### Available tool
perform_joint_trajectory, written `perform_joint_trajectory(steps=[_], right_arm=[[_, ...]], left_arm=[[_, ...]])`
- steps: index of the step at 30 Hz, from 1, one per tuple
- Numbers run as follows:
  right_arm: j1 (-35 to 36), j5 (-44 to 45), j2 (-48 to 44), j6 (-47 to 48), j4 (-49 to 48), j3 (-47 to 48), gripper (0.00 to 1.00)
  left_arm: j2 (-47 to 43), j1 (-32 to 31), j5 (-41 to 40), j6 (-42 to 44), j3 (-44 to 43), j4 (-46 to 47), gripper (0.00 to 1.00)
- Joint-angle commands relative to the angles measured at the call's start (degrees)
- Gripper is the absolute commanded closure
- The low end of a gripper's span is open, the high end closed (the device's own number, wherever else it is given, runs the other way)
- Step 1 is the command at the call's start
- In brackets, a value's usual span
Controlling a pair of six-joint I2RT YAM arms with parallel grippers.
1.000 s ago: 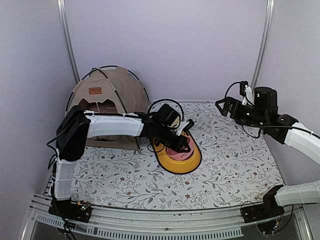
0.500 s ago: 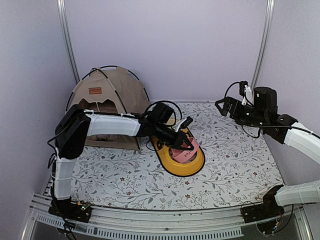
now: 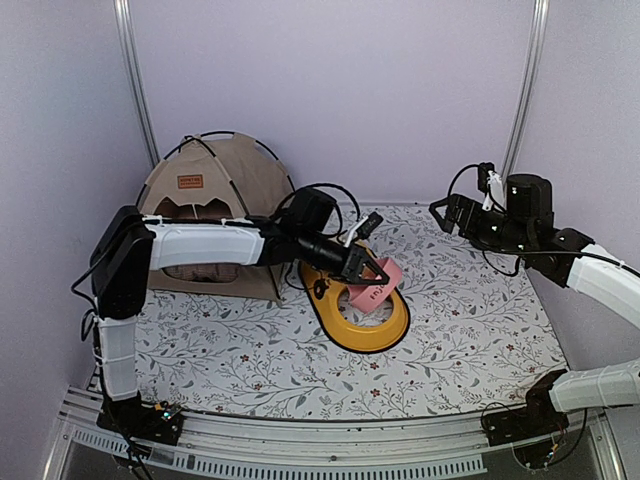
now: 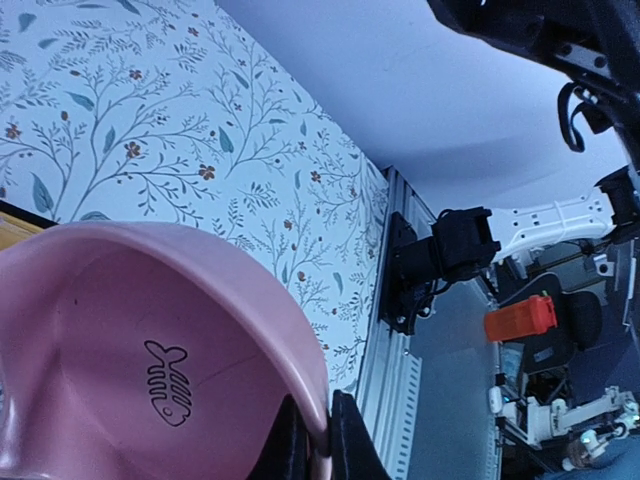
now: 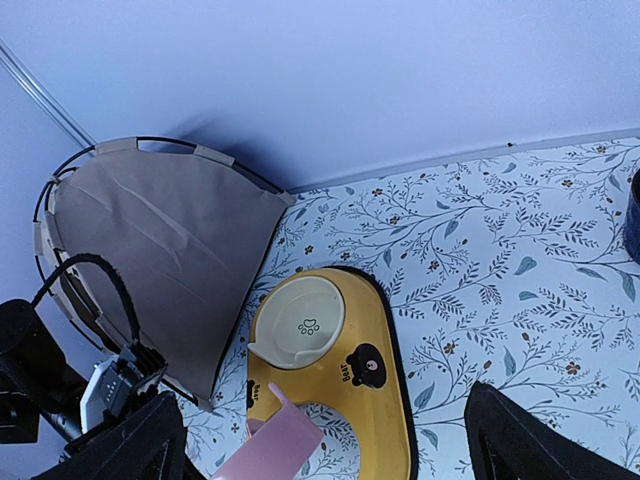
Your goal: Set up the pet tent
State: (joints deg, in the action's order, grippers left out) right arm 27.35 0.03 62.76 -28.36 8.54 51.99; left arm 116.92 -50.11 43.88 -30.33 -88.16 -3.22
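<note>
Top external view: we see the pet tent (image 3: 222,195) standing at the back left of the floral table cover (image 3: 450,330), close to the rear wall. Its tan dome is raised on thin black crossed poles and its doorway faces the near edge. The left gripper (image 3: 378,275) reaches past the tent's right side and is pinched on the rim of a pink bowl (image 3: 375,293), which it holds tilted above a yellow stand (image 3: 365,325). The right gripper (image 3: 442,213) hangs at the back right, well apart from the tent, with its jaws spread wide and nothing in them.

Left wrist view: the pink bowl fills the lower left, with a fish-bone mark inside it. Two dark fingers (image 4: 350,440) clamp its rim from both sides. The tent is out of sight here.

Right wrist view: we look down on the tent's plain side panel at the left. A cream bowl (image 5: 298,320) sits in the yellow stand just beside it.

We judge the tent light and soft, fabric over springy poles. It is best taken at a pole or the base hem, because loose cloth would only crumple.
</note>
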Motion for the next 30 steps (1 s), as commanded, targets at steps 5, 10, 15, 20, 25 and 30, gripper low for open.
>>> perform_joint_trajectory(steps=[5, 10, 15, 20, 25, 30], right_arm=[[0.16, -0.12, 0.85, 0.06, -1.07, 1.51, 0.01], [0.20, -0.10, 1.28, 0.10, -1.02, 1.78, 0.01], [0.13, -0.05, 1.31, 0.06, -0.60, 1.67, 0.01], [0.16, 0.07, 0.80, 0.02, -0.20, 1.35, 0.01], [0.16, 0.40, 0.63, 0.23, 0.07, 1.25, 0.01], [0.16, 0.34, 0.82, 0.32, 0.08, 1.24, 0.01]], left_arm=[[-2.10, -4.45, -23.56, 15.68, -8.27, -17.13, 1.00], [1.68, -7.47, -33.35, 19.67, -12.55, -22.90, 1.00], [5.85, -10.04, -39.67, 21.19, -16.40, -25.85, 1.00], [9.22, -10.82, -44.75, 21.70, -18.94, -28.49, 1.00], [10.79, -11.19, -45.41, 21.89, -19.66, -29.31, 0.99], [11.46, -11.57, -46.13, 21.98, -20.24, -30.13, 0.83]])
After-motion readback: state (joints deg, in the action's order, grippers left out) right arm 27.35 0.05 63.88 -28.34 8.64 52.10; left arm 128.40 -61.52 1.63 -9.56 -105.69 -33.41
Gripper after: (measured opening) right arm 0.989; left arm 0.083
